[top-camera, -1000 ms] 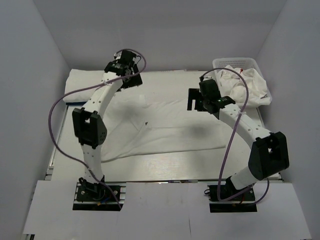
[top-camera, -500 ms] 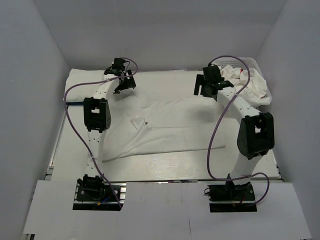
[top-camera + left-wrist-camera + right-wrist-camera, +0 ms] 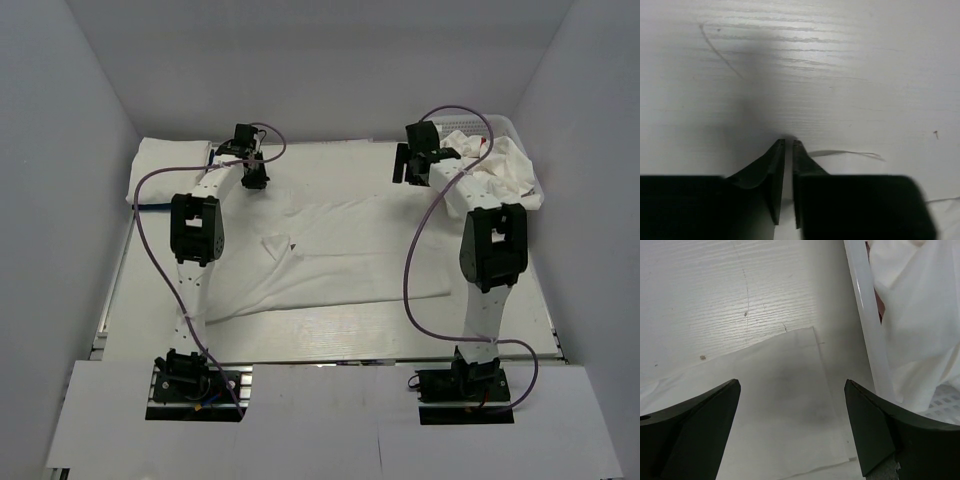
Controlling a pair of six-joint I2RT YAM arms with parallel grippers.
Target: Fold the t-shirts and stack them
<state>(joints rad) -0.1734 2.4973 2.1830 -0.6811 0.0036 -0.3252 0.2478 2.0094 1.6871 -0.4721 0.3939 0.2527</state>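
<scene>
In the middle of the table [image 3: 330, 335], the spread white t-shirt [image 3: 340, 250] lies mostly flat, with a gripper at each of its far corners. The left gripper [image 3: 788, 142] presses its tips onto the table, jaws drawn nearly together with only a thin slit between them. The shirt's hem shows just to their right, and I cannot tell whether any cloth is caught. The right gripper [image 3: 791, 384] hangs wide apart and empty above the shirt's far right corner (the basket [image 3: 867, 315] wall runs just beside it). The likeliest failure is a lopsided fold: if the left pinches bare table rather than hem, only one corner lifts and the shirt drags askew. The right, coming down so close to the basket, could knock its rim or snag the heaped shirts [image 3: 505, 170] spilling over it. A grip taken too near the very edge of the cloth may also slip free partway through the fold.
</scene>
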